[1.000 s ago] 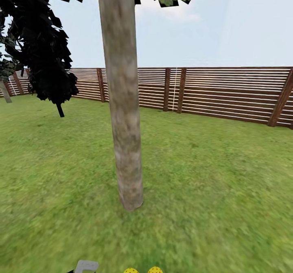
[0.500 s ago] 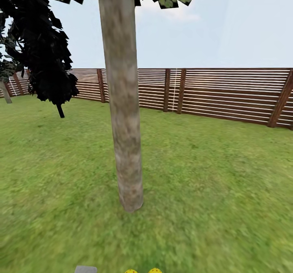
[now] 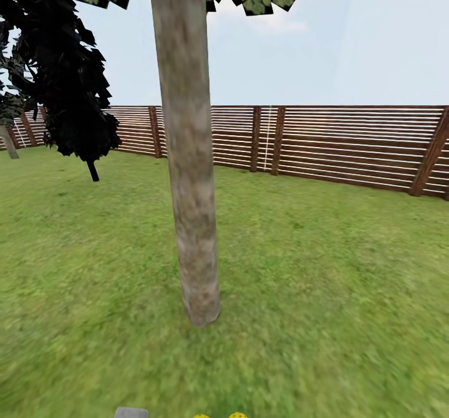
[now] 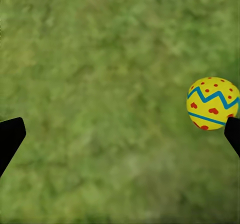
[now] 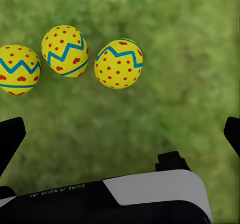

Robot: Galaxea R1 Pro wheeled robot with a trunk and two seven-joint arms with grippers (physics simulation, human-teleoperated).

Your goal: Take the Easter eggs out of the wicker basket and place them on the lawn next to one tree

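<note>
With the head cam facing the tree (image 3: 190, 175), I see its pale trunk standing on the lawn (image 3: 324, 268), slat fence (image 3: 349, 144) behind, dark columnar tree (image 3: 68, 75) off to the left. Two yellow egg tops (image 3: 219, 415) peek in at the bottom edge, near the trunk base. R wrist cam: all three Easter eggs (image 5: 66, 51) lie in a row on grass, close together. Right gripper (image 5: 120, 134) is spread wide, holding nothing. Left gripper (image 4: 120, 134) also wide apart, empty, one egg (image 4: 212, 103) just beside a fingertip (image 4: 233, 132).
</note>
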